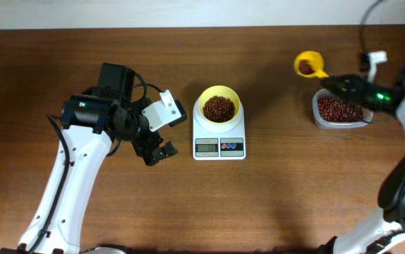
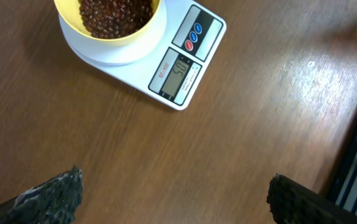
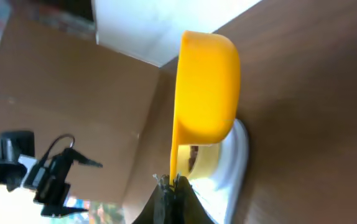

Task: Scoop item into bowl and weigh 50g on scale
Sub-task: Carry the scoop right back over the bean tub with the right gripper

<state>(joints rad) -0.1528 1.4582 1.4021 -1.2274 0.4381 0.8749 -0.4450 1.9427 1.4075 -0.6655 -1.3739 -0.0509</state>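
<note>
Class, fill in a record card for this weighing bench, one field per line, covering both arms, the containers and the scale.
bowl: on the scale, beans inside
scale display: digits showing
tub: right of the scale, more beans inside
scoop: yellow, near the tub, a few beans in it
right gripper: shut on the scoop handle
left gripper: open, empty, over the table left of the scale

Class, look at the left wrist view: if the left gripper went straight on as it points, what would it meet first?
Probably bare table, short of the scale; the open fingers of the left gripper frame only wood, though depth is unclear.
</note>
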